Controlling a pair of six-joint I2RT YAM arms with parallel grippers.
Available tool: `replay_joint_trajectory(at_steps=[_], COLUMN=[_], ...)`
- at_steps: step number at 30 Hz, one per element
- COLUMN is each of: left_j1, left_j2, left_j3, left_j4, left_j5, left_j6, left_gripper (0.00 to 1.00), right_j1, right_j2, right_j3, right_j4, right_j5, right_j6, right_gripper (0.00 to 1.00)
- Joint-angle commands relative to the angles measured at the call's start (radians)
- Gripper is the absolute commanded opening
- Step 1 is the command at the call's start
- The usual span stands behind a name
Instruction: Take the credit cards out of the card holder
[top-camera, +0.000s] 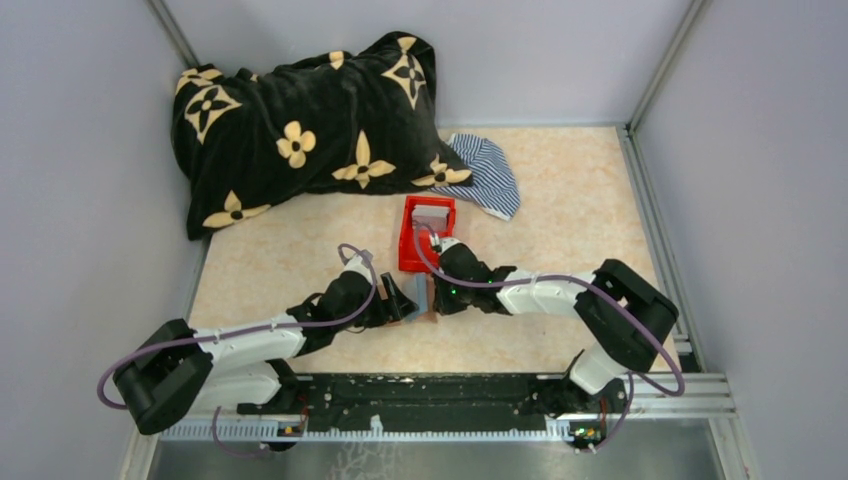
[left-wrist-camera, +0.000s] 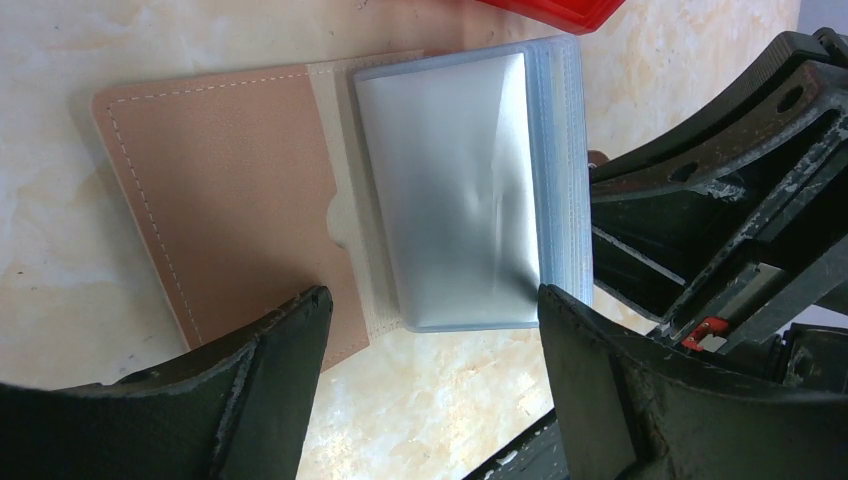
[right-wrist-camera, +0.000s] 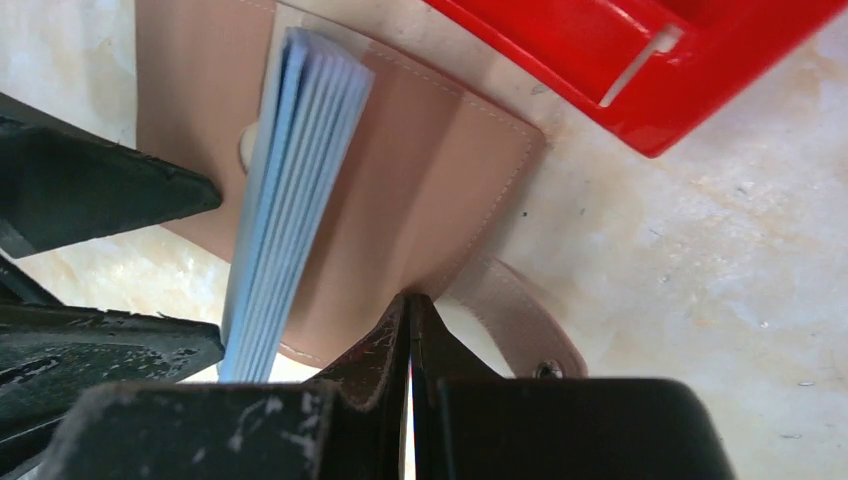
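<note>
Top view: the card holder (top-camera: 424, 300) lies on the table just in front of the red bin (top-camera: 405, 246), with both arms meeting over it. The left gripper (top-camera: 405, 300) and right gripper (top-camera: 441, 293) crowd it so much that barely any of it shows. A grey flat piece (top-camera: 432, 214) sits in the bin. It's probably a card that's been pulled already, but it's too small to be sure.

Left wrist view: the holder is spread open, with the brown flap on one side and the clear sleeve stack (left-wrist-camera: 460, 190) on the other. The left claw has its fingers wide apart either side of the sleeves, gripping nothing. The top sleeve has a silvery sheen, which could be a card or just glare.

Right wrist view: the right claw is fully closed, with its tips on the edge of the brown cover. It looks like it's pinning the cover down, but pinching versus pressing can't be told apart here. The sleeves stand up on edge, so their faces are hidden.

Progress guess: partway at best. The holder is open and held steady, but how many credit cards are left inside can't be made out.
</note>
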Motion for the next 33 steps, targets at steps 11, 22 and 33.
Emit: replay_joint_trajectory(at_steps=[11, 22, 33], left_j1=[-0.007, -0.009, -0.01], left_j2=[0.009, -0.201, -0.388], left_j3=[-0.039, -0.032, 0.072], left_j4=[-0.086, -0.174, -0.418], left_j5=[-0.003, -0.036, -0.121], left_j6=[0.02, 0.034, 0.089], left_gripper=[0.83, 0.83, 0.84], right_j1=[0.035, 0.036, 0.054], right_j2=[-0.006, 0.062, 0.091], right_j3=[0.087, 0.179, 0.175], right_j4=[0.083, 0.07, 0.132], right_j5=[-0.088, -0.115, -0.167], right_j6=[0.012, -0.029, -0.015], right_gripper=[0.0, 0.0, 0.0])
